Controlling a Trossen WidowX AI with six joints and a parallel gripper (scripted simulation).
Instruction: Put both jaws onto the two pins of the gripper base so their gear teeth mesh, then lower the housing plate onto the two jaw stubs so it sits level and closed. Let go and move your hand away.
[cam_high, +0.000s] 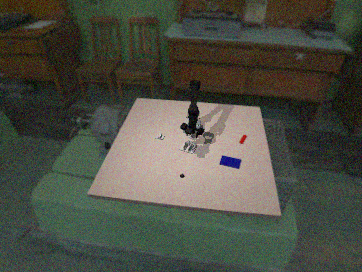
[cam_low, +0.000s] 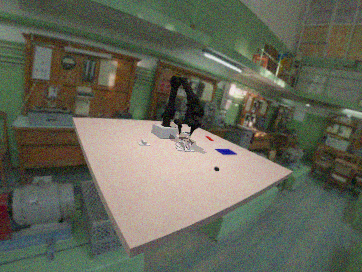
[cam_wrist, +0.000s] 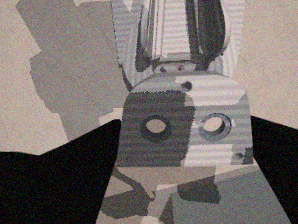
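The gripper (cam_high: 193, 133) (cam_low: 187, 131) (cam_wrist: 186, 145) is shut on the grey housing plate (cam_wrist: 150, 105), whose two round holes face the wrist camera. The black fingers grip its left and right sides. The plate is held above the table, close behind the grey gripper base (cam_high: 189, 147) (cam_low: 185, 148) (cam_wrist: 235, 35). Long upright grey parts, apparently the jaws, stand on the base in the wrist view. The plate hides the base's near end, so the pins and any meshing of gear teeth cannot be made out.
A small light grey part (cam_high: 160, 137) (cam_low: 144, 143) lies left of the base on the table (cam_high: 140, 175) (cam_low: 145, 200). A blue rectangle (cam_high: 230, 162) (cam_low: 226, 151) and a red piece (cam_high: 243, 139) (cam_low: 209, 138) lie to the right. A small black object (cam_high: 182, 176) (cam_low: 216, 169) lies nearer the front.
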